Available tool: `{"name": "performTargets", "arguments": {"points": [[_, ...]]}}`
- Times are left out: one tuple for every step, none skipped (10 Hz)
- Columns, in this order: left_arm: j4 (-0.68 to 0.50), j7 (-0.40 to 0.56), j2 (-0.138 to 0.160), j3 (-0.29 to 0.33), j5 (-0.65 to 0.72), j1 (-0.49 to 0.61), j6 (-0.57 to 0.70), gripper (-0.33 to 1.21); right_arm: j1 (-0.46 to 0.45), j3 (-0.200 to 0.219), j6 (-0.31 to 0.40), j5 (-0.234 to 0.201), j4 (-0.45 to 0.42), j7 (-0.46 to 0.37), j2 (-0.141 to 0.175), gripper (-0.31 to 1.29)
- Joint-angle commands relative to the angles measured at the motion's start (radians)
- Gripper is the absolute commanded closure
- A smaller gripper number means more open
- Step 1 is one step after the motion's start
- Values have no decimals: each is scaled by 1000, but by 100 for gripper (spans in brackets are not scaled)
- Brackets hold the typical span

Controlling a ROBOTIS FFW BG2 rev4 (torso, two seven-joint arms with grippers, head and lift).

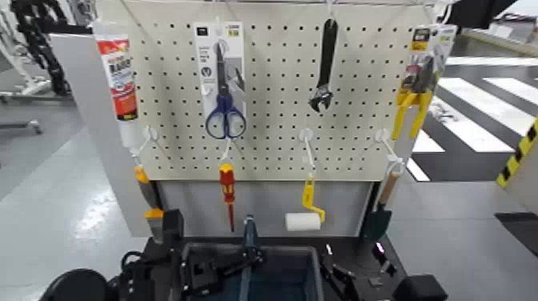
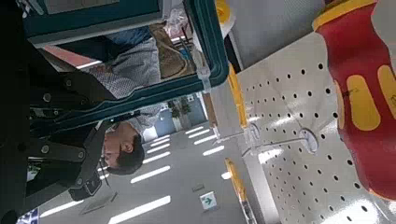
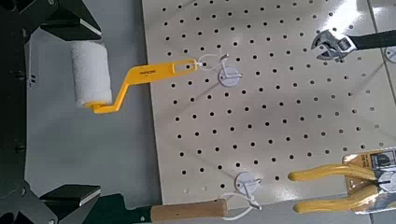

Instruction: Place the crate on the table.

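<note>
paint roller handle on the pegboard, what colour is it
Yellow: the paint roller has a white sleeve and a yellow handle, clearest in the right wrist view.

Even overhead lighting; soft focus throughout the head view, glare at several points.

Head view: the pegboard [image 1: 272, 88] is brightly and evenly lit, with only faint shadows under the hanging tools. The grey floor [image 1: 48, 208] on the left carries a pale sheen. The near crate [image 1: 264, 276] lies dim and indistinct, and edges are soft across the scene. Left wrist view: bright ceiling light strips [image 2: 154, 173] glare, and the red-and-yellow screwdriver handle [image 2: 364, 93], close to the lens, is out of focus. Right wrist view: a white hot spot washes out the pegboard's far corner [image 3: 350, 19]; the paint roller [image 3: 91, 75] is fairly sharp.
</note>
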State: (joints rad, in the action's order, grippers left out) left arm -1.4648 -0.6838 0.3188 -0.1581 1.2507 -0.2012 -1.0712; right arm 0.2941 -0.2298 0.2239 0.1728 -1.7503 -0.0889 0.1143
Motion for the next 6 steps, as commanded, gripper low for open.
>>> {"name": "performTargets", "arguments": {"points": [[34, -23, 2, -15, -27, -27, 10, 119, 0, 0, 2, 1, 0, 0, -1, 14], [44, -33, 2, -21, -34, -37, 17, 119, 0, 0, 3, 1, 0, 0, -1, 14], [58, -42, 0, -32, -42, -46, 27, 119, -1, 0, 3, 1, 0, 0, -1, 14], [70, -53, -1, -40, -47, -50, 34, 119, -1, 0, 3, 1, 0, 0, -1, 14], [78, -53, -3, -44, -50, -52, 42, 119, -1, 0, 3, 1, 0, 0, -1, 14], [84, -57, -4, -49, -50, -53, 48, 119, -1, 0, 3, 1, 0, 0, -1, 14]]}}
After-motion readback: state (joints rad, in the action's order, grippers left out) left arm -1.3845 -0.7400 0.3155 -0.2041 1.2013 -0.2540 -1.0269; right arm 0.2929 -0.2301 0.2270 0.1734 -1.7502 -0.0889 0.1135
